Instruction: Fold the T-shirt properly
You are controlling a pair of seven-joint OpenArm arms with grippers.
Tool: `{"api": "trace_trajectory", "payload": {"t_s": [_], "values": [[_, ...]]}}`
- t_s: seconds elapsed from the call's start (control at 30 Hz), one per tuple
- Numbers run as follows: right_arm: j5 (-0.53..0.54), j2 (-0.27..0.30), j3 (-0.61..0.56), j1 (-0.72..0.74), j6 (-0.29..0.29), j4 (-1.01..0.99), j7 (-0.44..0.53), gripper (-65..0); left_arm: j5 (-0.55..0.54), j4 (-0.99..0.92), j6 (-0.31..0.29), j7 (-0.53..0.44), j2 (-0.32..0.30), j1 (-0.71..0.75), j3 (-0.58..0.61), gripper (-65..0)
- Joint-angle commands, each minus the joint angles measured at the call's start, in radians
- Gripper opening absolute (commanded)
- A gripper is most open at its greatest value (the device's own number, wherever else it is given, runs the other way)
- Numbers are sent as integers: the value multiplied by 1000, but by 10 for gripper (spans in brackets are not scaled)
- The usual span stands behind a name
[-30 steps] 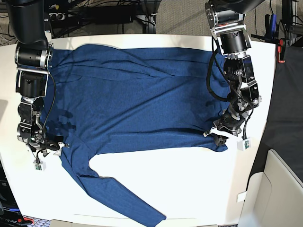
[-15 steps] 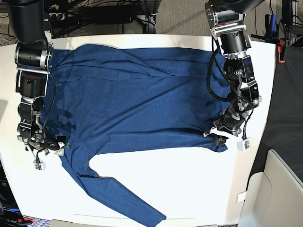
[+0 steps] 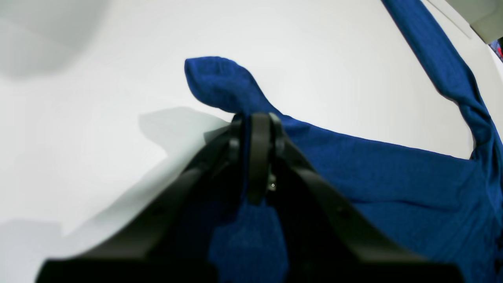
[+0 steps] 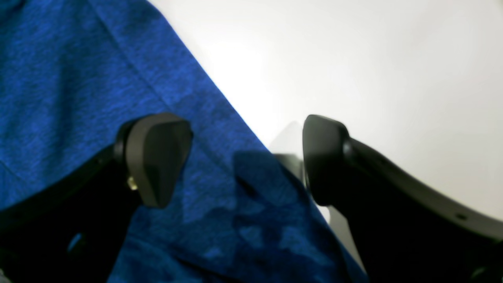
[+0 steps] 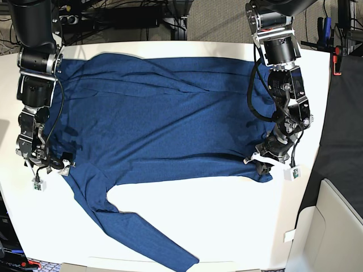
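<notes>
The T-shirt (image 5: 164,119), dark blue with long sleeves, lies spread across the white table (image 5: 227,221). One sleeve (image 5: 142,232) trails toward the front edge. My left gripper (image 5: 260,163) is shut on the shirt's hem corner at the base view's right. In the left wrist view the gripper (image 3: 257,122) pinches the cloth and a lobe of fabric (image 3: 220,82) pokes out beyond it. My right gripper (image 5: 61,165) stands open at the shirt's left edge near the armpit. In the right wrist view its fingers (image 4: 157,157) straddle the cloth's edge (image 4: 220,118) without closing on it.
A beige bin (image 5: 334,226) stands off the table's front right corner. Cables and dark equipment (image 5: 130,17) sit behind the far edge, and a red-handled tool (image 5: 338,56) lies at the right. Bare white table shows along the front right.
My right gripper has opened wider and shifted slightly toward the far left along the shirt's edge. The left gripper and its hold on the hem have not moved.
</notes>
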Motion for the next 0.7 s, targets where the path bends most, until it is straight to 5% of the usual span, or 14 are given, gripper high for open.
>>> {"api": "trace_trajectory", "payload": {"t_s": [0.0,0.13,0.43,0.67], "values": [[5,9,6,15,1,7,11,-164,-12,23,-9,-24,-7,-25,2,-650],[5,7,6,3,9,7,11,-195,-12,23,-9,-24,-6,-25,2,-650],[7,-43,6,10,12,18,11,-563,-12,23,-9,-24,-6,-25,2,-650],[10,-43,8,15,12,70,13,-621,-12,23,-9,-24,-6,-16,-3,-650]]}}
